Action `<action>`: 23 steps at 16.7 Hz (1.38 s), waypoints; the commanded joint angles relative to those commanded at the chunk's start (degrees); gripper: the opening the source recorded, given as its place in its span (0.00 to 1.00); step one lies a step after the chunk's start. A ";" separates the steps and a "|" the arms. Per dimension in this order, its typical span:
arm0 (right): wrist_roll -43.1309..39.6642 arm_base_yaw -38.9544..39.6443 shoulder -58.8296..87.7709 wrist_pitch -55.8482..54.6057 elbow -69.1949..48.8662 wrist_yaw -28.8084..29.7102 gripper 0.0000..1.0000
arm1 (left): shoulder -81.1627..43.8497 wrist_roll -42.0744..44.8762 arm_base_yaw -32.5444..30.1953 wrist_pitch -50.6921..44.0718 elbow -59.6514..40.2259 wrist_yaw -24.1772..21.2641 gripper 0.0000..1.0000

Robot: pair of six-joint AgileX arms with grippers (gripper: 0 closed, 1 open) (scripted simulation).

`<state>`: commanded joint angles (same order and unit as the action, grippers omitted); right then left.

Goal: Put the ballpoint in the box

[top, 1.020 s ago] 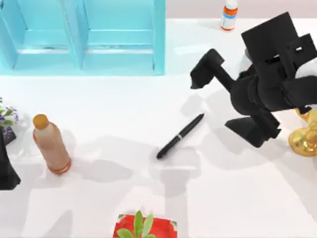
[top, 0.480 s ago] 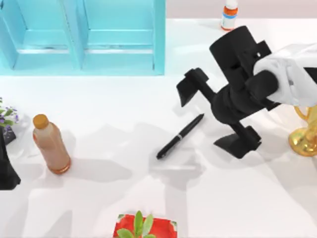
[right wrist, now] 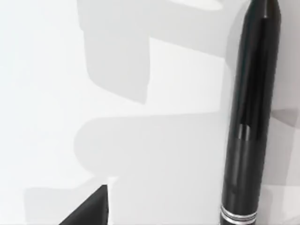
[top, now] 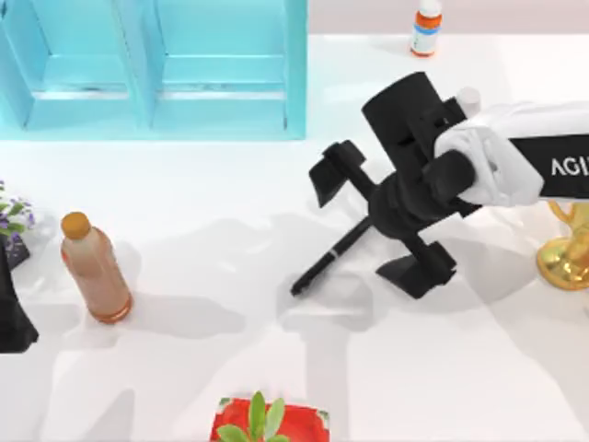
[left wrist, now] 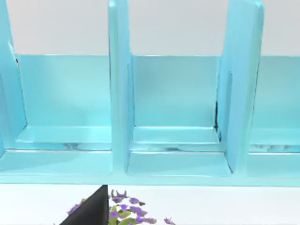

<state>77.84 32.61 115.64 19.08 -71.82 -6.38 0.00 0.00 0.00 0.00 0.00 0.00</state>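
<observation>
Now the right gripper hangs right of centre in the top view, fingers spread wide apart, straddling the upper end of the pen, which lies flat and diagonal on the table mid-frame. The blue box fills the upper left. At the left edge the left gripper sits parked; its grip can't be told.

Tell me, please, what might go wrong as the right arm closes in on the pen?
The right gripper, jaws spread wide, hangs over one end of the ballpoint, not its middle; a grasp there could tip or roll it. The blue box has upright dividers, so a tilted pen could catch on a wall.
</observation>
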 joint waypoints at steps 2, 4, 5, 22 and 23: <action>0.38 0.38 4.75 -3.40 -1.21 0.24 1.00 | 0.00 0.00 0.00 0.00 0.00 0.00 1.00; 0.65 0.67 8.39 -6.22 -2.12 0.42 1.00 | 0.00 0.00 0.00 0.00 0.00 0.00 1.00; 0.74 0.75 9.40 -7.07 -2.38 0.47 1.00 | 0.00 0.00 0.00 0.00 0.00 0.00 1.00; 0.77 0.79 9.81 -7.43 -2.48 0.50 0.02 | 0.00 0.00 0.00 0.00 0.00 0.00 1.00; 0.77 0.79 9.81 -7.43 -2.48 0.50 0.00 | 0.00 0.00 0.00 0.00 0.00 0.00 1.00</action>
<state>78.61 33.40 125.45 11.65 -74.30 -5.88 0.00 0.00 0.00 0.00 0.00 0.00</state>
